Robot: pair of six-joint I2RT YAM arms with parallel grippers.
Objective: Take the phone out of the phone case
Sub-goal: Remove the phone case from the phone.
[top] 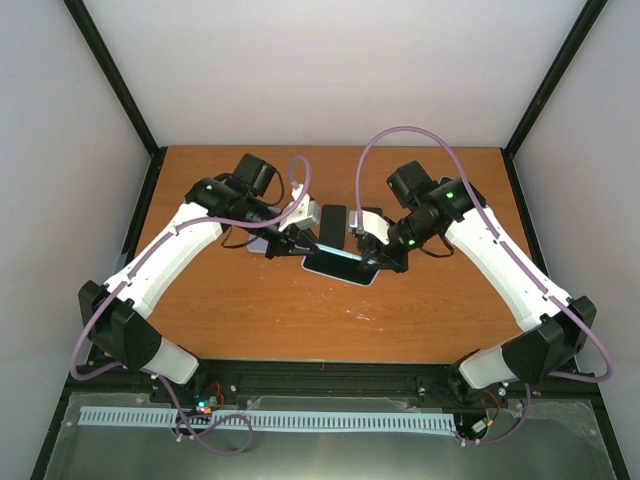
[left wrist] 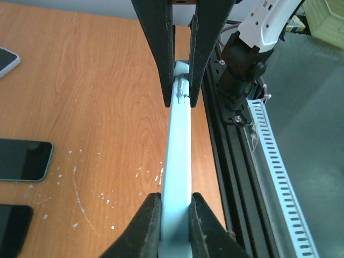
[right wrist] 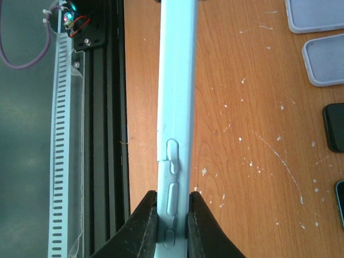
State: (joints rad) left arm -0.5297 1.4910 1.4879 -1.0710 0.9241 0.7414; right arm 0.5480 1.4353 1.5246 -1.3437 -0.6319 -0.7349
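The phone, its dark screen [top: 338,261] facing up, sits inside the light blue phone case [top: 352,278], held above the middle of the table between both arms. My left gripper [top: 305,250] is shut on the case's left end, and its fingers [left wrist: 145,226] press the case's edge [left wrist: 177,161] from both sides. My right gripper [top: 373,262] is shut on the opposite end. In the right wrist view the case's edge [right wrist: 176,97] runs straight up from the gripper [right wrist: 172,215], with the moulded side buttons [right wrist: 173,191] between the fingers. Both wrist views show only the case's edge, not the phone.
Other phones lie on the table: a teal-edged one [left wrist: 24,159], a black one [left wrist: 11,228] and a black one between the wrists [top: 333,218]. Two empty pale cases [right wrist: 314,13] [right wrist: 325,59] lie to the left. The black rail [left wrist: 236,156] borders the near edge.
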